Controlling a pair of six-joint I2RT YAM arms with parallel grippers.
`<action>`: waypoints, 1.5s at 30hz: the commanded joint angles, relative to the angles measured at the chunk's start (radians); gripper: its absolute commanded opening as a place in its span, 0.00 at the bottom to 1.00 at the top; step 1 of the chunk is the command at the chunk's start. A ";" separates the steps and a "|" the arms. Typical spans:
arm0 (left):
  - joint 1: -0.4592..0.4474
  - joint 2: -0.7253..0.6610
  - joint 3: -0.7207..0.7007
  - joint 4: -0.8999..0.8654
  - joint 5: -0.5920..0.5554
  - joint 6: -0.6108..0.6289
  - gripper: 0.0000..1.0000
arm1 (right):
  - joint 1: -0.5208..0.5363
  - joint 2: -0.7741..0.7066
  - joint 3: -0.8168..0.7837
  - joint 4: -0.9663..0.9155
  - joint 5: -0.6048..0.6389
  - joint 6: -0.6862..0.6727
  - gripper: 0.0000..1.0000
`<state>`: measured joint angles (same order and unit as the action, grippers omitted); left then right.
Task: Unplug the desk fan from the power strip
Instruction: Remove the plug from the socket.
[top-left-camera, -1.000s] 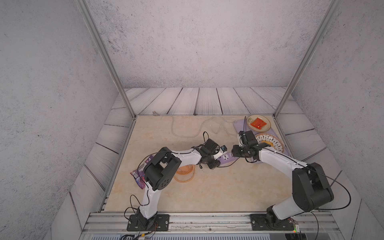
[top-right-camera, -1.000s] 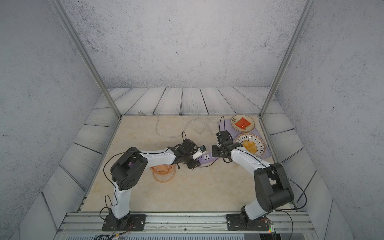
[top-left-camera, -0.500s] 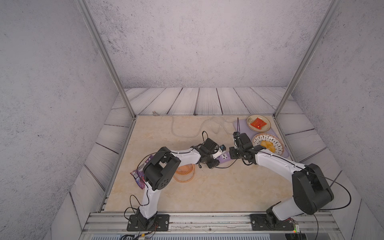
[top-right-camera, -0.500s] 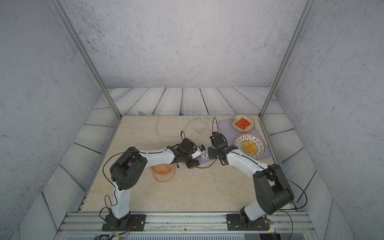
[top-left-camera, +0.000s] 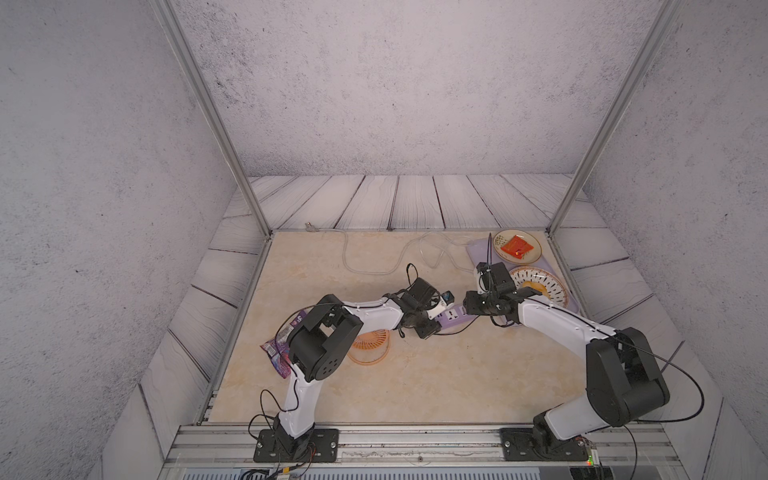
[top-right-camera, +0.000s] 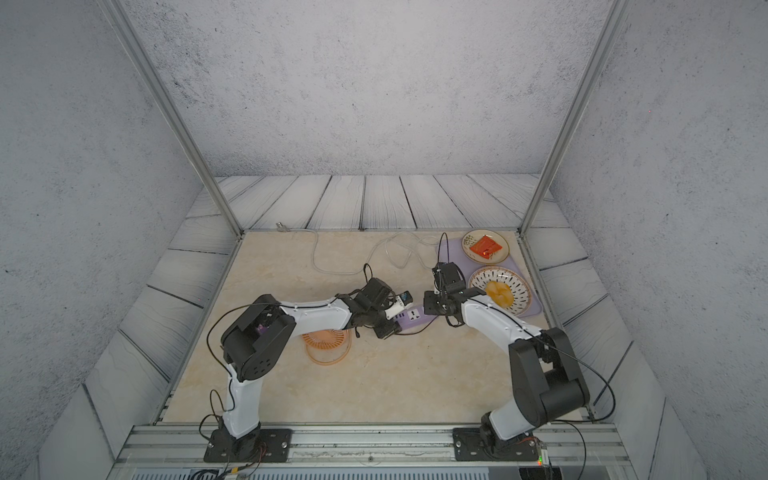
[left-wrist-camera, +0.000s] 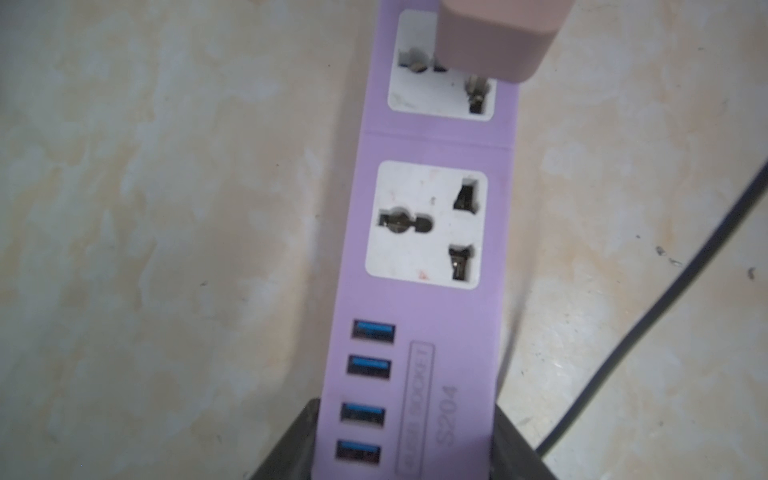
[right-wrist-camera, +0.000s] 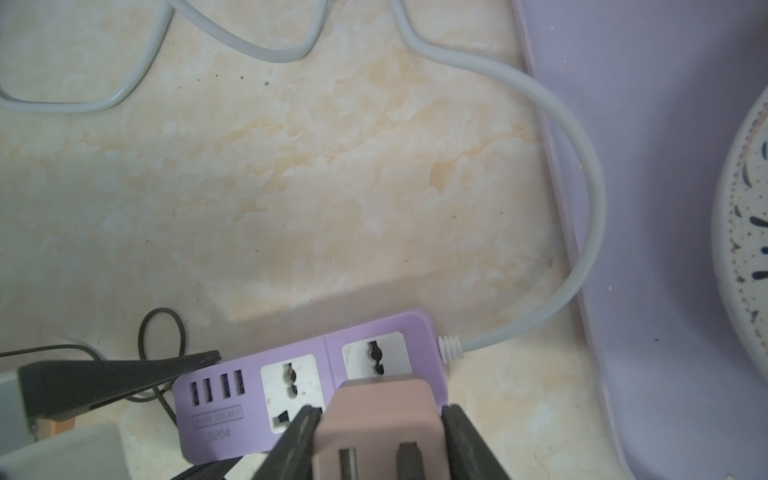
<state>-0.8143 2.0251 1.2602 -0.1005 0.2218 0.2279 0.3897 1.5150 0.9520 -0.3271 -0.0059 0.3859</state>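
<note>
My right fingers (right-wrist-camera: 291, 444), clenched on the plug (left-wrist-camera: 498, 37), have moved a little along the power strip (left-wrist-camera: 415, 299), and the prongs are bare above the socket. My left fingers (left-wrist-camera: 286, 453) clamp its USB end in the middle of the counter. I judge the desk fan (top-left-camera: 370, 345) unplugged.

One fan (top-left-camera: 370, 345), one strip (top-left-camera: 457, 315), two plates (top-left-camera: 536, 253) (top-left-camera: 555, 286)

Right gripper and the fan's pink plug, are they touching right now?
Touching. The right wrist view shows the right gripper with its dark jaws pressed against both sides of the pink plug, with no gap on either side.
</note>
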 joint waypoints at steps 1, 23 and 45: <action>0.006 0.021 -0.005 0.001 -0.033 -0.036 0.00 | 0.059 0.004 0.041 -0.022 0.009 -0.010 0.11; 0.004 0.039 0.008 -0.009 -0.030 -0.039 0.00 | 0.135 0.095 0.131 -0.034 0.001 -0.023 0.10; 0.002 0.040 0.004 -0.005 -0.038 -0.034 0.00 | 0.146 0.025 0.101 -0.005 -0.010 -0.092 0.10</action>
<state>-0.8040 2.0258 1.2663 -0.1162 0.1947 0.2115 0.4725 1.5967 1.0679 -0.3996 0.0868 0.3054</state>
